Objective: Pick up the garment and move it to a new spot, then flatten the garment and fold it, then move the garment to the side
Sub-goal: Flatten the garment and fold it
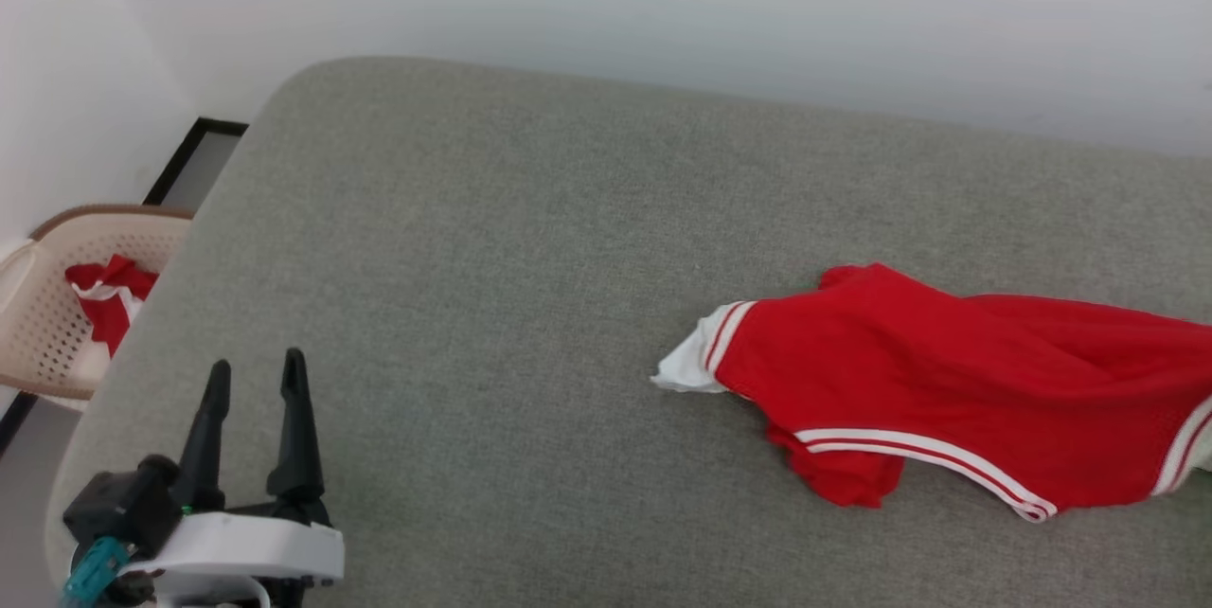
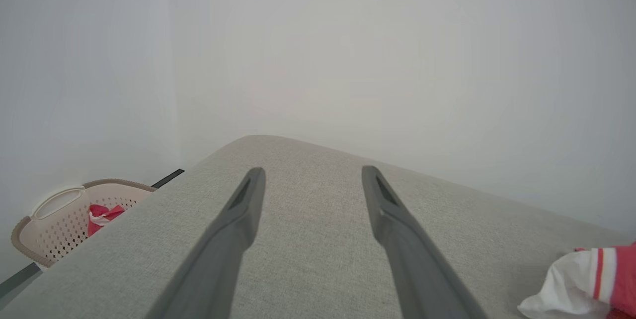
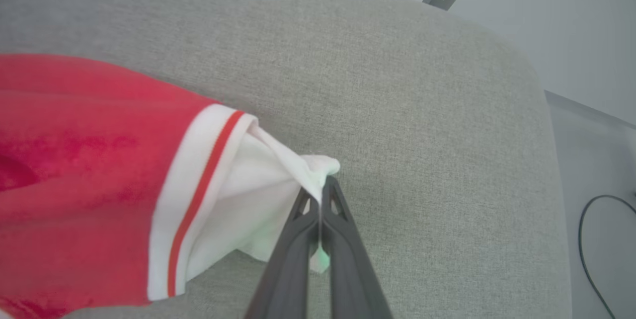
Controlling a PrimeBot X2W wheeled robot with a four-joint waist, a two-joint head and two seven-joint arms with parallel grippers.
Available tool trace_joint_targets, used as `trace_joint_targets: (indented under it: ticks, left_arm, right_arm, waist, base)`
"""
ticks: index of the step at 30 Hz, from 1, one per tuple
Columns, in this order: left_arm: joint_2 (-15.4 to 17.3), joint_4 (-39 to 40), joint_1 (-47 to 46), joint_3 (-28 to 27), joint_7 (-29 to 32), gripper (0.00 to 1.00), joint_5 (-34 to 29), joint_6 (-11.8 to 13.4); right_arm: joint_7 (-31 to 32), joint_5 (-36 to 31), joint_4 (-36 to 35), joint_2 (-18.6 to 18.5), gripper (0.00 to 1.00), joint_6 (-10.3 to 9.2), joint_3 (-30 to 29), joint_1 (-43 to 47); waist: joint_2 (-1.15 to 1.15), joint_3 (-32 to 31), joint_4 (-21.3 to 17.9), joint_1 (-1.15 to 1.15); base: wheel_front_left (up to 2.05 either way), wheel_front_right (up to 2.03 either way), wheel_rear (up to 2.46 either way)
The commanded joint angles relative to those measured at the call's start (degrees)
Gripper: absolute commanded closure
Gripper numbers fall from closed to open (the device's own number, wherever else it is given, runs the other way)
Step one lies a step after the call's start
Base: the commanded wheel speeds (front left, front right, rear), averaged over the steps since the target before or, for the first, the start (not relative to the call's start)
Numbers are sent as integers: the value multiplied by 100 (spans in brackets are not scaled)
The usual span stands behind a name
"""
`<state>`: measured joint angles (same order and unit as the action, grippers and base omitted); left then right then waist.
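Note:
The garment (image 1: 956, 381), a bright red top with white sleeve ends and white stripe trim, lies crumpled on the right half of the grey cushioned surface (image 1: 530, 239). In the right wrist view my right gripper (image 3: 322, 191) is shut on the white sleeve end of the garment (image 3: 89, 170), pinching the cloth between its dark fingers. My left gripper (image 1: 254, 379) stands open at the lower left, well away from the garment, with nothing between its fingers (image 2: 248, 209). The other white sleeve end (image 2: 566, 284) shows at the left wrist view's lower right.
A beige perforated basket (image 1: 38, 305) holding a small red-and-white cloth (image 1: 109, 291) stands on the floor beyond the surface's left edge. A white wall runs behind. A dark cable (image 3: 591, 239) lies on the floor past the surface's right end.

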<state>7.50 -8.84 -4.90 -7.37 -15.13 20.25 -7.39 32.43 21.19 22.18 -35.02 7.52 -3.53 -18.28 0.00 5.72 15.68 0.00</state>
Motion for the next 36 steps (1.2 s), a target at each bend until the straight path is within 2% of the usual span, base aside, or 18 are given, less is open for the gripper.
trace_joint_targets:
  ticks: [1,10,12,13,14,19,23,29,36]
  left_arm:
    - [26,-19,-62,10,0,0,12,-14]
    - [75,-141,-305,219,0,0,52,-15]
    - [104,-176,-344,264,0,0,60,-15]
    - [119,-188,-360,291,0,0,57,-15]
    - [129,-198,-370,309,0,0,56,-15]
    - [226,-189,-388,314,0,0,67,-15]
    - [356,-152,-375,398,49,0,114,-15]
    - [669,158,-436,701,452,0,497,-15]
    - [1235,563,-671,1159,1452,0,1279,-15]
  right_arm:
    - [-69,-4,94,6,100,-6,22,-65]
    - [-562,-180,1537,217,100,-6,112,-569]
    - [-683,-210,1819,242,67,-6,132,-710]
    - [-762,-226,1923,238,27,-6,132,-787]
    - [-819,-232,2025,247,0,-6,149,-859]
    - [-932,-126,2251,290,0,-6,369,-1118]
    - [-995,59,2070,259,0,-6,546,-1203]
    - [-1497,261,1395,272,0,-6,631,-1049]
    - [-2214,241,327,703,0,-6,334,-499]
  waist:
    - [0,67,42,0]
    - [0,239,178,0]
    - [0,252,183,0]
    - [0,252,179,0]
    - [0,245,165,0]
    - [0,153,-6,0]
    - [0,66,-231,0]
    - [0,-38,-642,0]
    - [0,-119,-1169,0]
  base:
    - [0,0,0]
    - [0,0,0]
    - [0,0,0]
    - [0,0,0]
    - [0,0,0]
    - [0,0,0]
    - [0,0,0]
    - [0,0,0]
    - [0,0,0]
